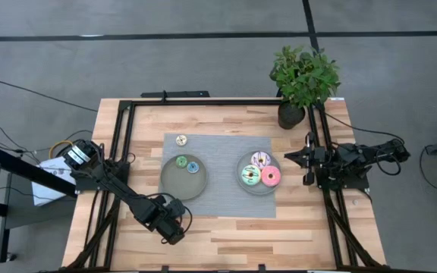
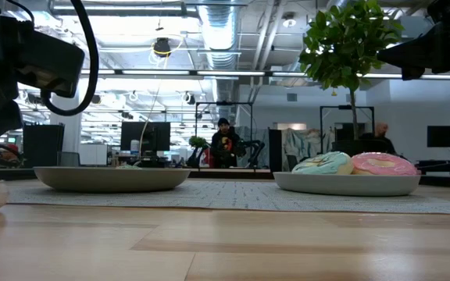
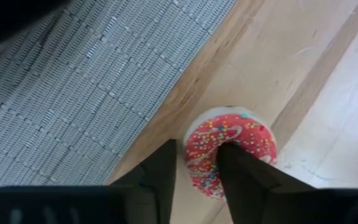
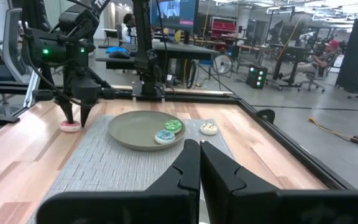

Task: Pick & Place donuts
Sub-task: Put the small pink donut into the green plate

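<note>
A small red sprinkled donut (image 3: 229, 149) lies flat on the bare wood just off the grey mat's near-left corner, also visible as the red donut (image 4: 70, 126). My left gripper (image 3: 197, 146) is open and points down over it, one finger above the hole and one outside the ring. The green donut (image 1: 180, 161) and blue donut (image 1: 193, 167) lie on the left grey plate (image 1: 174, 186). The tan donut (image 1: 181, 139) lies on the mat. The white-lilac (image 1: 260, 159), mint-green (image 1: 249, 176) and pink (image 1: 270, 177) donuts sit on the right plate (image 1: 258, 191). My right gripper (image 4: 194, 149) is shut and waits at the table's right side. My left gripper comes at the red donut from above, its fingers (image 3: 238, 168) astride one side of the ring (image 3: 201, 162). The donut lies flat on the table. Whether the fingers touch it I cannot tell.
A grey woven mat (image 1: 218, 148) carries both plates. A potted plant (image 1: 302, 80) stands at the far right corner. Black frame rails (image 1: 124, 152) run along the table's left, right and far sides. People show in the room beyond the table.
</note>
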`<control>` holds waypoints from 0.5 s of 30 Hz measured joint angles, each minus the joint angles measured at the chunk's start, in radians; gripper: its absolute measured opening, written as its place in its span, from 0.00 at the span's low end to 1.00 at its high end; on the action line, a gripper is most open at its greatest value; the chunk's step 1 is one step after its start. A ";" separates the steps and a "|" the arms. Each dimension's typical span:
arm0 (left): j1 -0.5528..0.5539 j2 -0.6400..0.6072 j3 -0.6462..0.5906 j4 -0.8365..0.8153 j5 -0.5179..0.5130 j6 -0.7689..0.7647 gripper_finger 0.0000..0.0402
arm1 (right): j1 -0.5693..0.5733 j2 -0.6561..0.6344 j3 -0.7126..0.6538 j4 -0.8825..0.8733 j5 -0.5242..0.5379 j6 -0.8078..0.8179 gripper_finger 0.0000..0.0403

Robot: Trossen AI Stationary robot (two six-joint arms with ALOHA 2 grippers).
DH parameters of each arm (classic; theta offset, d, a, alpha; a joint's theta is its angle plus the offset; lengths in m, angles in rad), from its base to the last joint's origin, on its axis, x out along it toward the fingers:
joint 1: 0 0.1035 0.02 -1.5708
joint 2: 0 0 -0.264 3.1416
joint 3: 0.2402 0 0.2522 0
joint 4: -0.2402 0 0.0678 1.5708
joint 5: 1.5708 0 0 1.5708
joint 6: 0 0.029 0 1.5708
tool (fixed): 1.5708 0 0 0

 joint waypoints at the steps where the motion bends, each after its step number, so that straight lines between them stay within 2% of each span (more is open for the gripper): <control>1: 0.000 0.000 0.000 0.000 0.000 0.000 0.25 | 0.000 0.000 0.000 0.000 0.000 0.000 0.00; 8: 0.000 -0.006 -0.002 0.001 0.000 0.006 0.14 | 0.000 0.000 0.000 0.000 0.000 0.000 0.00; 15: 0.000 -0.015 -0.003 0.000 -0.006 0.009 0.13 | 0.000 0.000 0.000 -0.003 0.000 0.000 0.00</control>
